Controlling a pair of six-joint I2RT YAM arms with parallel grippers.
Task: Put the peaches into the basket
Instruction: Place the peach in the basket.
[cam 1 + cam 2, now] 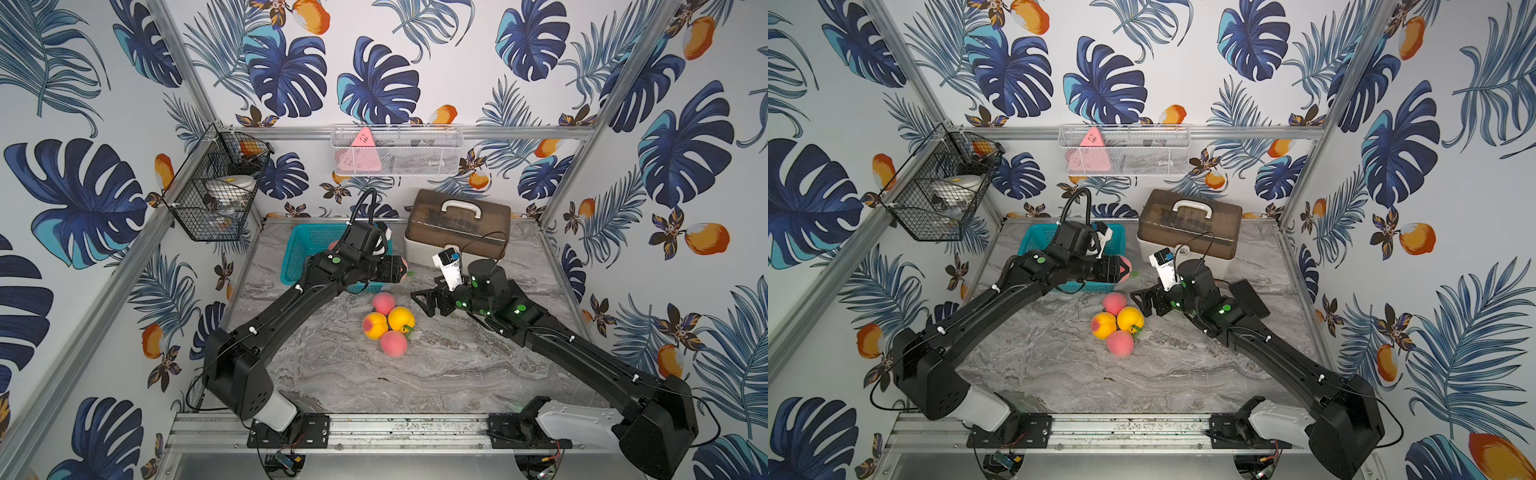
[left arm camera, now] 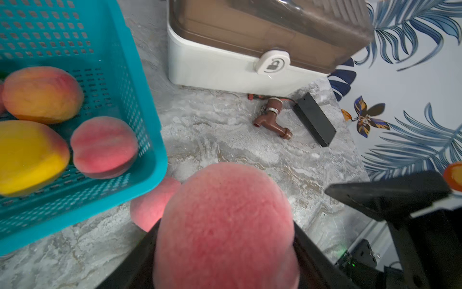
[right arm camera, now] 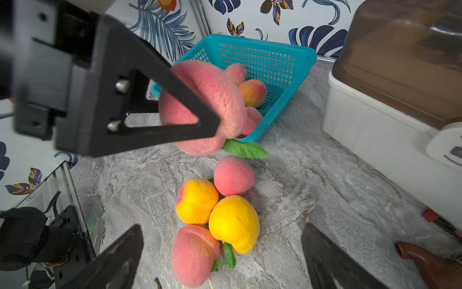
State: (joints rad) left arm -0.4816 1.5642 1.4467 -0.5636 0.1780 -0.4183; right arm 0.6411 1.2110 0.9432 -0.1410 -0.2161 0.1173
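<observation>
Teal perforated plastic basket (image 3: 275, 65) holds at least three round peaches (image 2: 103, 146). Left fingers (image 3: 162, 131) clamp one pink peach (image 2: 225, 225) just beside it. Four loose peaches (image 1: 375, 325) lie on the marbled worktop (image 1: 457, 353) nearby; right fingers (image 3: 120, 255) spread, empty.

- Desk (image 1: 457, 365): grey marbled top.
- Basket (image 1: 297, 249): teal, at the back left.
- Peaches (image 1: 401, 318): four, in a touching cluster at the centre.
- Box (image 1: 457, 232): brown lid, at the back right.
- Tap (image 2: 273, 117) and black case (image 2: 315, 120): just beside the box.

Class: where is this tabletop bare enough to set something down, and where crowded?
Bare: the tabletop stretch between the four loose peaches and the front rail. Crowded: the rear: teal basket, storage box, brown tap, left gripper, right gripper.
</observation>
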